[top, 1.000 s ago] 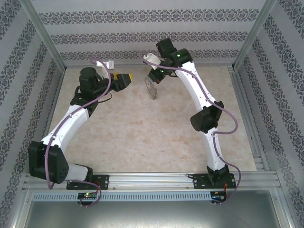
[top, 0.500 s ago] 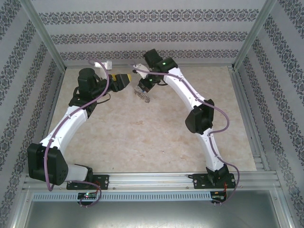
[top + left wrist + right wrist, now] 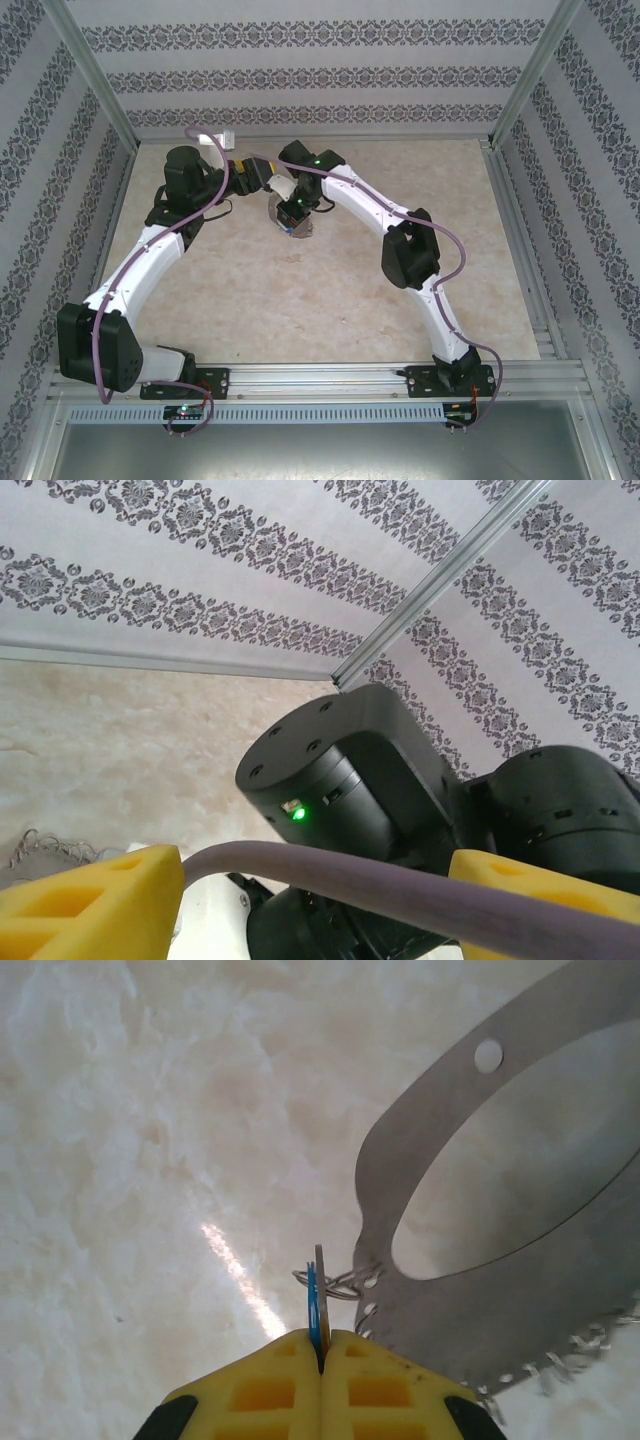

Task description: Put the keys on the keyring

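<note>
Pinching the key point(image 3: 314, 1305) edge-on, the right gripper point(image 3: 320, 1342) has its yellow fingers pressed flat together. Just a thin blue sliver of the head and a strip of silver blade stand above the tips; the rest is buried between the pads. Touching the blade, a small wire link point(image 3: 342, 1282) leads to the keyring point(image 3: 470, 1320), whose broad pale metal band runs off the right edge, cut off, with chain links fringing its lower rim. I cannot tell whether it touches the marbled table point(image 3: 120, 1110).

From above, the keyring is a silvery blur point(image 3: 298, 230) just under the right gripper point(image 3: 291, 212), and the key is too small to make out. The left gripper point(image 3: 262, 172) sits close beside it, partly masked by the right arm. In its own wrist view the left gripper point(image 3: 315, 865) stands wide, gripping nothing. A purple cable point(image 3: 400, 895) crosses in front, and the right arm's black wrist joint point(image 3: 340, 780) blocks what lies beyond.
</note>
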### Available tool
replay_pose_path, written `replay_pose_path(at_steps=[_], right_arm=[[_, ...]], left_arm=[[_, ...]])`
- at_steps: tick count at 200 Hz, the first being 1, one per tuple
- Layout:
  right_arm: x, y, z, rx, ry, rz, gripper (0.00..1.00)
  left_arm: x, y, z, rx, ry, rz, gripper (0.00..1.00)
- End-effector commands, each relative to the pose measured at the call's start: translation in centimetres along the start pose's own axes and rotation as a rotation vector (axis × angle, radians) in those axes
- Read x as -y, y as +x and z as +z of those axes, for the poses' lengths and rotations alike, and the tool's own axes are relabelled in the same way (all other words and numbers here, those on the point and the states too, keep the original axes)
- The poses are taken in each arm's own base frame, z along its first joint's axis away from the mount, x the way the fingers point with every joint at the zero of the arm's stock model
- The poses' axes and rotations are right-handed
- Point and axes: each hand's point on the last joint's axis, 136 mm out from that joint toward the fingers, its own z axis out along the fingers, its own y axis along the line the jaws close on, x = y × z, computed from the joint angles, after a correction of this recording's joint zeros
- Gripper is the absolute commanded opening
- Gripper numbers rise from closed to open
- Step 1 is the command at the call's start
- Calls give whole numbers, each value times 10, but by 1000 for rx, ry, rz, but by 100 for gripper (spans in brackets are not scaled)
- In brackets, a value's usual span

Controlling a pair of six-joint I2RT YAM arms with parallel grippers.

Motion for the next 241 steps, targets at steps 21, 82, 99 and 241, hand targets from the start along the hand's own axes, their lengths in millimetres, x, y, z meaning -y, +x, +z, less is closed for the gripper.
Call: replay_pose_path(at_steps=[21,82,99,241], right_arm=[[-48,-7,-6,73,-136,121,0],[-50,-11,8,145,-200,291,0],[-48,-12,9,157,-197,307,0],[-50,-32,46,259,-305,689,0]], left_arm=[[1,-23,-18,124,-49,-60,75],[-18,-47,-36,274,-192,-118,90],[-26,-49,-42,301,-249,-131,96],[-30,-79,-75,455,-375,-197,100]])
